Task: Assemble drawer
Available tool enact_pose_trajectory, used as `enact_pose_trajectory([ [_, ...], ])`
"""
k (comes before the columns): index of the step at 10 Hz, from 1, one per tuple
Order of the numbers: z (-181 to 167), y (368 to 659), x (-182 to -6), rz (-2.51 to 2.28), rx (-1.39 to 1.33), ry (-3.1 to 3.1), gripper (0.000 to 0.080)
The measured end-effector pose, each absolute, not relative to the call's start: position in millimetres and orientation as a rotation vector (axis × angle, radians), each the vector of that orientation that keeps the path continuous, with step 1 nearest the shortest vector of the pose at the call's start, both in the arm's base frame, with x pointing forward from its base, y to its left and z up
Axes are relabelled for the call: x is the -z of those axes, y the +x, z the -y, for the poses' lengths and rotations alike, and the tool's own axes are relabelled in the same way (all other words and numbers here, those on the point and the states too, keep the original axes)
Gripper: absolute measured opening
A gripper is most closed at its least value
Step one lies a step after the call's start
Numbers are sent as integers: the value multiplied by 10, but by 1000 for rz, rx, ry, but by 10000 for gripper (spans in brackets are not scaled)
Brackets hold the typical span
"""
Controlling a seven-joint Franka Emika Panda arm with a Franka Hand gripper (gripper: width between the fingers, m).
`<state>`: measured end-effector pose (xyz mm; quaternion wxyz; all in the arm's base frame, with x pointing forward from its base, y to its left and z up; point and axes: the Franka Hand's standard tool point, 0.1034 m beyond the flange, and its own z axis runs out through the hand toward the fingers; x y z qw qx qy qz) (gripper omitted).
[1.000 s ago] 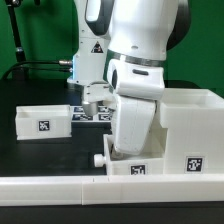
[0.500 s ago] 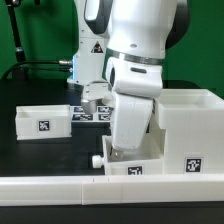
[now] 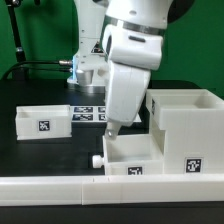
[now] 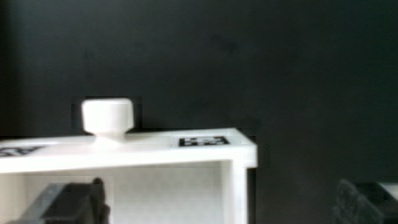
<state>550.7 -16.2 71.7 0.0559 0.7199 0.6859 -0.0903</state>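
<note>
My jaws stand spread wide and hold nothing. In the wrist view my two dark fingers (image 4: 71, 204) sit at opposite edges of the picture, with the open hollow of a tray and some dark counter below the gap between them.

The drawer lies in three loose pieces on the black counter (image 3: 40, 160): one casing and two trays.

- **Casing:** The one casing (image 3: 186, 122), boxy and white, stands at the exterior view's right. I count one black-and-white square tag (image 3: 195, 165) on its near face.
- **First tray:** The first tray (image 3: 133, 153) sits right up against the casing on the exterior view's left of it. The two touch. It is open-topped, with one round knob (image 3: 97, 160) sticking out of the end away from the casing. My hand hangs over that knob end. From the wrist, the same knob (image 4: 107, 119) stands out over the dark counter, and I count two tags on the tray's rim, one whole and one cut by the picture's edge.
- **Second tray:** The second tray (image 3: 44, 119) rests well apart, at the exterior view's left, with one tag showing. Its knob is out of sight.

One marker board (image 3: 88, 112) lies flat behind, between the second tray and my arm. One long low white border wall (image 3: 50, 187) runs along the near edge.
</note>
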Motion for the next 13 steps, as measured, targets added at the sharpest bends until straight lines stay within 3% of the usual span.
enact_pose_trajectory([
  [2,441,5616,-908,-2088,260,2155,648],
  [4,412,5592,-868,-2082,263,2165,648],
  [5,473,5572,-824,-2108,254,2148,648],
  [6,573,5475,-601,-2135,265,2144,648],
  [7,624,5452,-500,-2169,276,2137,648],
  [13,731,5328,-306,-2292,70,2294,648],
])
